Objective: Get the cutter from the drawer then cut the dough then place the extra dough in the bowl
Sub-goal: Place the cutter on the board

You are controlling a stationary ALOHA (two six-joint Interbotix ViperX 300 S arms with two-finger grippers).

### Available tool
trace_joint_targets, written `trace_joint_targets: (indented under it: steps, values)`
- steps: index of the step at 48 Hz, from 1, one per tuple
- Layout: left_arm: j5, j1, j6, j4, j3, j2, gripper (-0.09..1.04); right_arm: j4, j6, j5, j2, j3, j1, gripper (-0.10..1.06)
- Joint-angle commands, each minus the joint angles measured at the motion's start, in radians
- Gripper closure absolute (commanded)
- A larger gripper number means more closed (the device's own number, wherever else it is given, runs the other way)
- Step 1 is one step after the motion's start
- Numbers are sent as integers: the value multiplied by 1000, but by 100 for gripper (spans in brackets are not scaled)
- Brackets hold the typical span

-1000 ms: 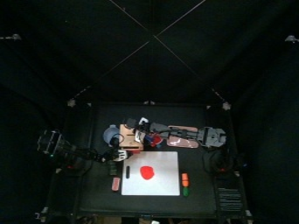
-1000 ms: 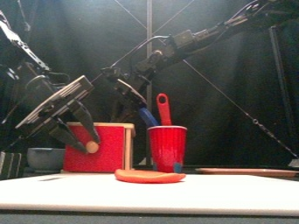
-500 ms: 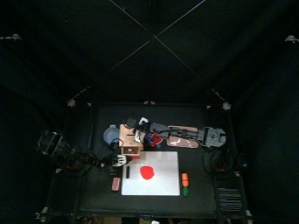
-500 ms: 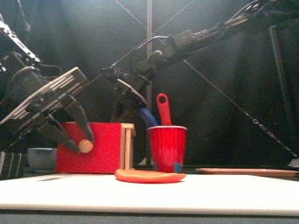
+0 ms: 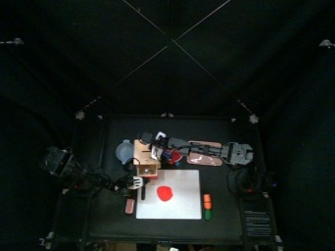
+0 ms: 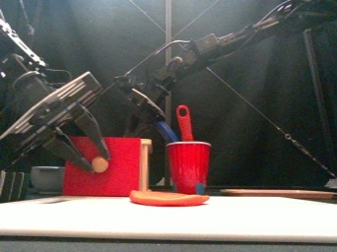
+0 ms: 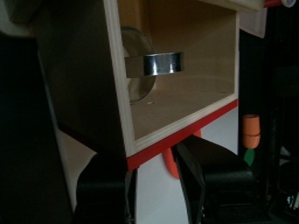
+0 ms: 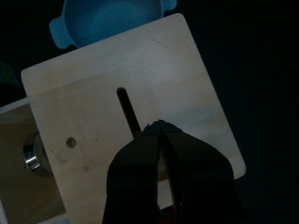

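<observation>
Backdrop: black curtains close round a small black bench [image 5: 183, 227].
Step in hand: by my reading, opening the drawer so the cutter can be reached.
Left tool [image 7: 149, 166]: closed on the handle of the red drawer front [image 6: 112, 162]; the drawer stands drawn out of the wooden box [image 8: 152, 79].
Right tool [image 8: 160, 131]: jaws pinched together and holding nothing, with the tips pressing on the box top beside its slot.
Cutter [image 7: 163, 63]: inside the open drawer, past the left tool's tips, close to one side wall.
Dough [image 6: 168, 198]: untouched on the white cutting board [image 5: 190, 181], just beside the left tool.
Bowl [image 8: 111, 17]: beyond the box from the right tool.
Doing it well: pull straight along the drawer's own line while the right tool bears down so the box cannot slide. Stop once the opening admits a tool from above.
Risk: pulled too far, the drawer could drop onto the dough.
</observation>
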Motion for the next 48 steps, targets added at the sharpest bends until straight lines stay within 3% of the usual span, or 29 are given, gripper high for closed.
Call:
trace_joint_targets:
  steps: [1, 39, 48]
  values:
    - [3, -28, 2, -15, -15, -8, 34, 2, 2, -5, -21, -15, -2, 95]
    - [-31, -95, 3, -64, -26, 2, 33, 6, 2, -6, -11, -23, 0, 95]
    - [-31, -104, 3, -63, -31, 11, 25, 6, 2, -6, -11, -21, 0, 95]
